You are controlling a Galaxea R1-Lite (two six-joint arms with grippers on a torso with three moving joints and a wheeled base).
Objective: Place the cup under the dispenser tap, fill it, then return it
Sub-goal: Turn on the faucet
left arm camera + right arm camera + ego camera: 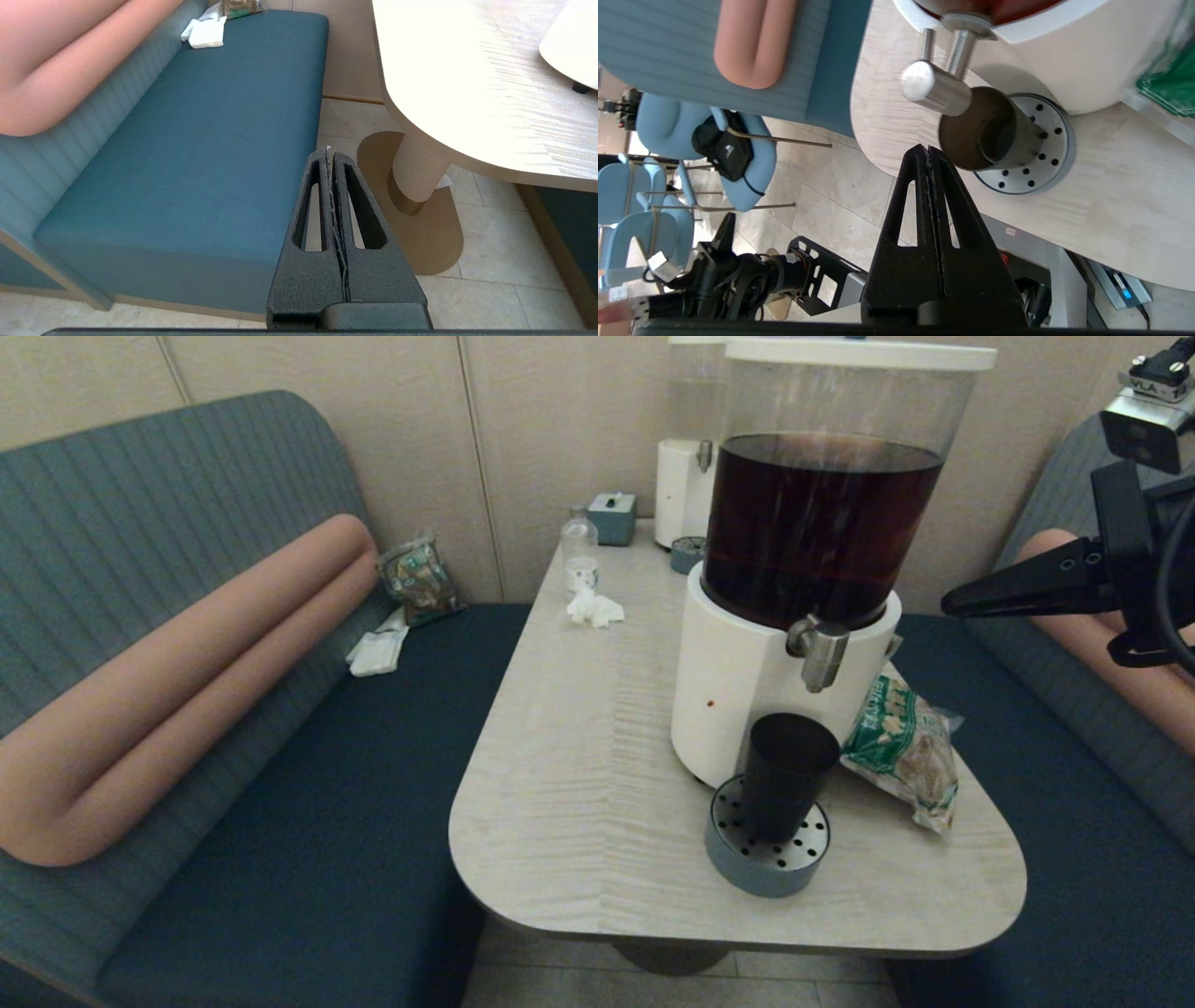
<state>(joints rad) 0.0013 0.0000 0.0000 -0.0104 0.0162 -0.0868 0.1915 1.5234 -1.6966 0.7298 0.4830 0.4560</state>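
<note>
The black cup [787,775] stands upright on the round drip tray [767,873], directly below the silver dispenser tap [820,651] of the big dispenser [747,691] with dark brown drink. From the right wrist view the cup [985,133] looks empty, with the tap [934,86] over its rim. My right gripper [948,605] hangs in the air to the right of the tap, at about tap height, shut and holding nothing; its tip [928,148] points toward the cup. My left gripper [328,152] is parked low beside the bench, shut and empty.
A green snack bag [904,747] lies right of the cup, against the dispenser base. A slimmer white dispenser [686,476], a small tray [688,553], a bottle [580,553], a tissue box [611,516] and crumpled tissue [595,609] sit at the table's back. Blue benches flank the table [560,784].
</note>
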